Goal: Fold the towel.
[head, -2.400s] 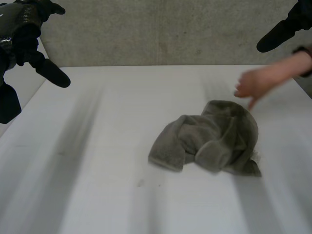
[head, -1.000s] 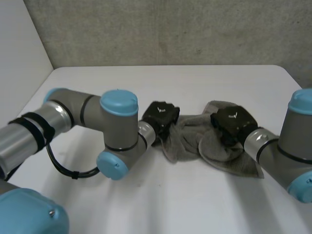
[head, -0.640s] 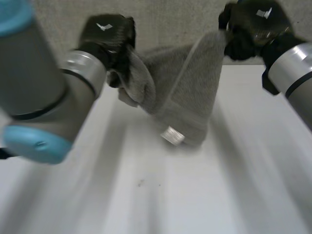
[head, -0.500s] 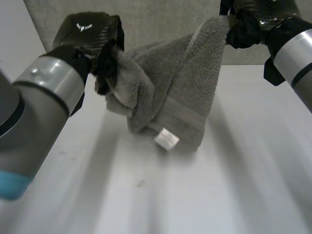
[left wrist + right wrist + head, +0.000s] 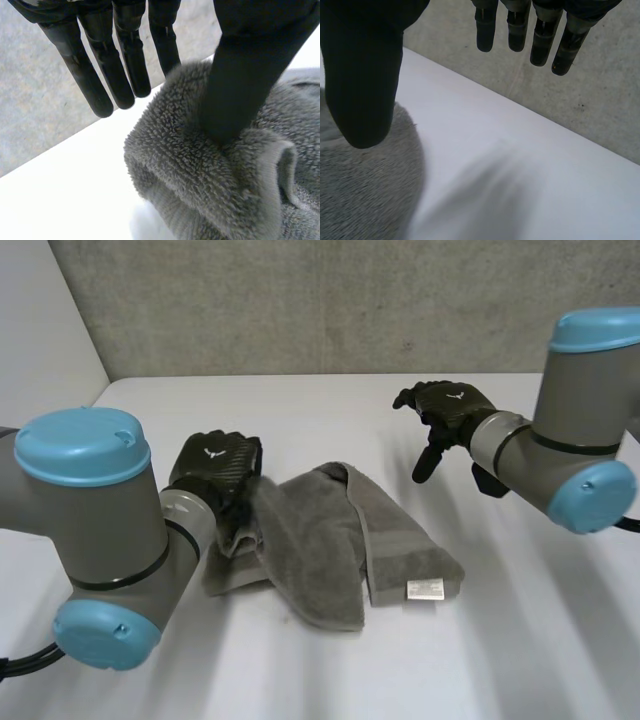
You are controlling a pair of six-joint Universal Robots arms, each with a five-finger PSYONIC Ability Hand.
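Half a second ago I had the towel hoisted in the air between both hands; now it is down on the counter, and my right hand has let go and drawn off to the side. The towel lies in a loose, rumpled heap at about the middle of the counter, with thick folds running across it and one long fold lapped over the top. Its small white label faces up on the near corner, on my right-hand side. My left hand sits at the towel's left edge, touching the cloth. From my left wrist I see my thumb pressing down onto a plump fold, while my fingers reach out straight beyond that fold with bare counter under them, and the hand still holds the cloth. My right hand hovers above the counter, near the towel's far right side but apart from it. From my right wrist its fingers hang straight and spread away from the thumb, holding nothing, with a rounded edge of the towel just below the thumb and white counter beside it. A grey concrete wall stands behind the counter.
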